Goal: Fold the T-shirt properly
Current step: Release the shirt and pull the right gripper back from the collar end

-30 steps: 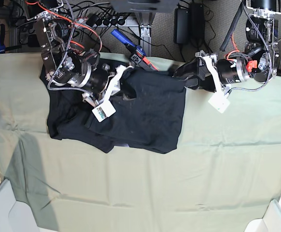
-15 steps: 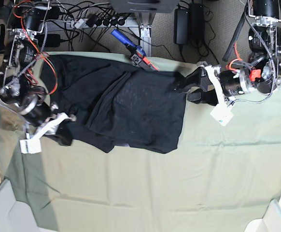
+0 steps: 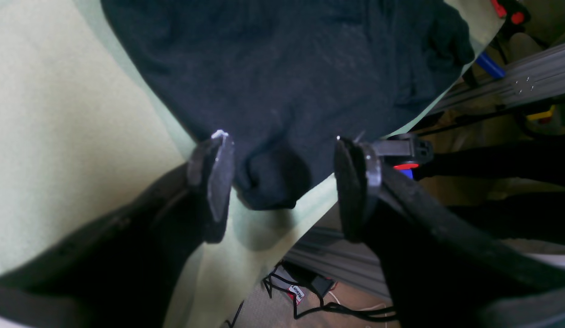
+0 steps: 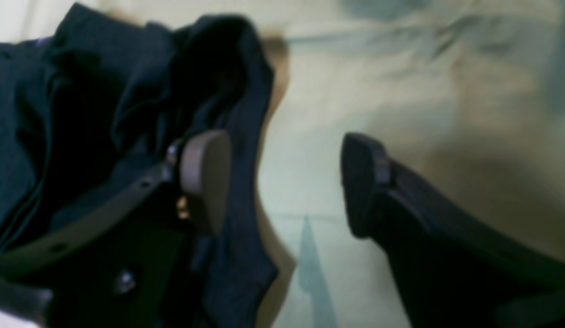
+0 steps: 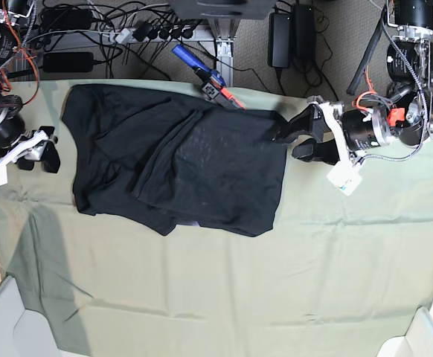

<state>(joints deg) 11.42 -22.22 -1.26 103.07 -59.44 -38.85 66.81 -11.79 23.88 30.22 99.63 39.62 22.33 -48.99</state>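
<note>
The T-shirt [image 5: 175, 167] lies rumpled on the green-covered tabletop [image 5: 276, 282] between both partly open, empty grippers: left gripper [image 5: 294, 141] at its edge, right gripper [image 5: 42, 155] just beside it. Before any fold, the bunched layers are best spread flat, with corners pinched, not mid-cloth.

Counter [image 5: 224, 297] draped in a pale green cloth sheet [image 5: 335, 253], lightly creased, evenly lit from above. Behind the counter's far edge, grey carpeted floor [image 5: 328, 37] strewn with black cables [image 5: 127, 15]. Also behind that edge, a power strip [image 5: 138, 33] with plugs, two black power bricks [image 5: 291, 33], and a grey aluminium frame post [image 5: 224, 44]. At the counter's far edge, near the post, a blue-and-red clamp [image 5: 201, 74]. Pale surfaces at the counter's two near corners.
</note>
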